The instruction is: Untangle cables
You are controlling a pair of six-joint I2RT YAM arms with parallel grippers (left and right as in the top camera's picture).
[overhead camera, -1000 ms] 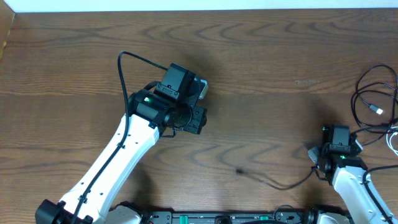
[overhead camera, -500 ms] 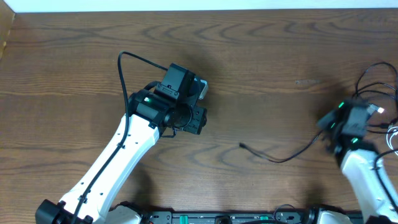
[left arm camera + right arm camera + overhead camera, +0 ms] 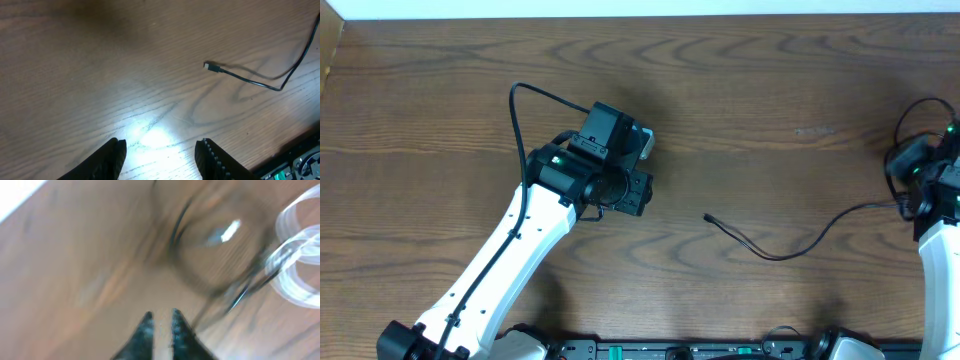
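Note:
A thin black cable (image 3: 780,256) lies slack across the wood, its plug end (image 3: 708,217) pointing left; the left wrist view shows the same black cable (image 3: 250,81). It runs right toward a tangle at the table's right edge, where a black loop (image 3: 918,106) shows. In the blurred right wrist view I make out dark loops (image 3: 200,275) and white cable coils (image 3: 300,275). My right gripper (image 3: 910,162) (image 3: 160,314) hovers by that tangle, jaws a narrow gap apart, bare wood between them. My left gripper (image 3: 645,192) (image 3: 161,145) is open and empty, left of the plug.
The wooden table (image 3: 740,90) stretches between the two arms. The left arm's own thick black cable (image 3: 520,110) arcs above its wrist. A black rail (image 3: 680,350) runs along the near edge.
My right gripper has swept right and away from the near edge, and the black cable's plug has slid a little away from that edge too. Its jaws have parted slightly. The left arm has not moved.

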